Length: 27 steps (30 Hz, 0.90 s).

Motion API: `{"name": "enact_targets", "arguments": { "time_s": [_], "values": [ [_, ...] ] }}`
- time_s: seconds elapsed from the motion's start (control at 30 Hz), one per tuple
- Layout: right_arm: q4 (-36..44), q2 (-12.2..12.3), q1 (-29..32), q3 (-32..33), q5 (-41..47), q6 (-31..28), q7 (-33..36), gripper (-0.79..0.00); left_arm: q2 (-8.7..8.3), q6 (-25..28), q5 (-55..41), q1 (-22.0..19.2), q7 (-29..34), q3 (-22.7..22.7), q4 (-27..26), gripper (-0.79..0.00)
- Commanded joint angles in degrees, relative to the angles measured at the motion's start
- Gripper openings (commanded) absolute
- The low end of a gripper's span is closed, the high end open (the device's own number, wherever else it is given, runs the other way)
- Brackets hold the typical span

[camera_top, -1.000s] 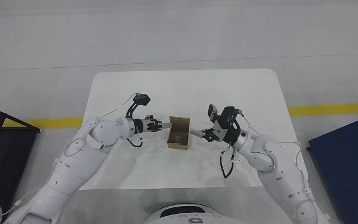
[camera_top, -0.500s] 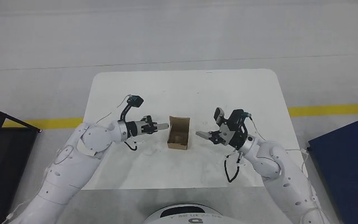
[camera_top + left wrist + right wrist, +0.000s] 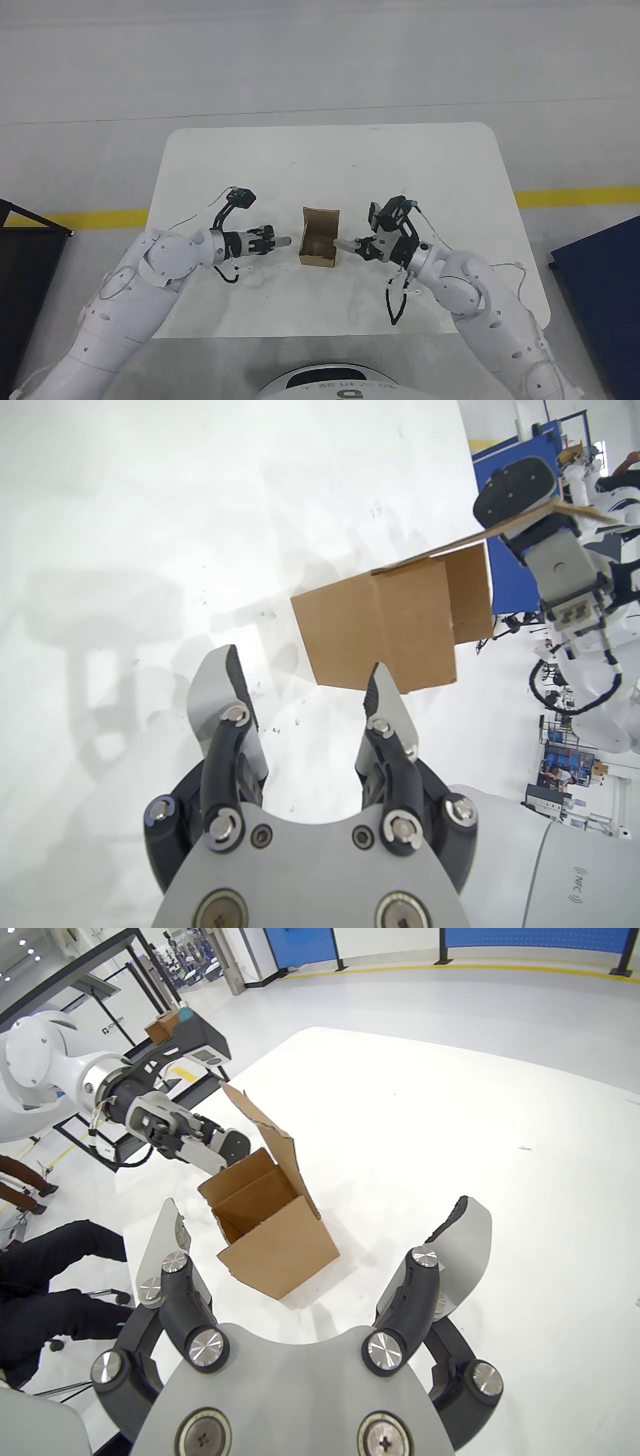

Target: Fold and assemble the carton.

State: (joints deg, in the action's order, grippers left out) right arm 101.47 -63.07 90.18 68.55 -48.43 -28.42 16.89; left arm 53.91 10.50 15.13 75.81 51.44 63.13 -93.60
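Note:
A small brown carton stands upright near the middle of the white table. Its top is open and one flap rises on one side. My left gripper is open and empty, a short way off the carton's left side. In the left wrist view its fingers point at the carton without touching it. My right gripper is open, close against the carton's right side; I cannot tell whether it touches. In the right wrist view the carton sits just ahead of the spread right gripper, with the left gripper beyond it.
The table's front edge runs close behind both arms. A black frame stands on the floor at the left and a blue panel at the right. Bare tabletop lies beyond the carton.
My left gripper has drawn back leftward from the carton's left wall. My right gripper pulled away a little, then came back close to the carton's right side. The carton stayed put.

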Motion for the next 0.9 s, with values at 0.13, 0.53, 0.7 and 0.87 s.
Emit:
{"name": "enact_targets", "arguments": {
  "time_s": [0.13, 0.53, 0.7, 0.87],
  "values": [
    [-2.9, -0.14, -1.78, -2.01, 2.61, -2.57, 3.39, 0.0, 1.53, -0.86, 0.94, -4.55, 0.19, -5.65, 2.38, -0.403],
    [-5.16, 0.32, -1.25, -1.13, 3.45, -7.57, 0.87, 0.0, 2.3, -1.6, -2.86, -6.28, -0.36, -6.05, 1.42, -0.342],
    [-5.79, 0.5, -0.78, -1.0, 3.56, -9.15, 0.19, 0.0, 2.31, -1.63, -3.2, -5.71, 0.4, -6.21, 0.55, -0.406],
    [-6.58, 0.51, -0.9, -1.81, 3.42, -10.03, 0.13, 0.0, 2.87, -2.96, -2.45, -6.77, 1.1, -8.36, 0.92, -0.413]
  ]
}}
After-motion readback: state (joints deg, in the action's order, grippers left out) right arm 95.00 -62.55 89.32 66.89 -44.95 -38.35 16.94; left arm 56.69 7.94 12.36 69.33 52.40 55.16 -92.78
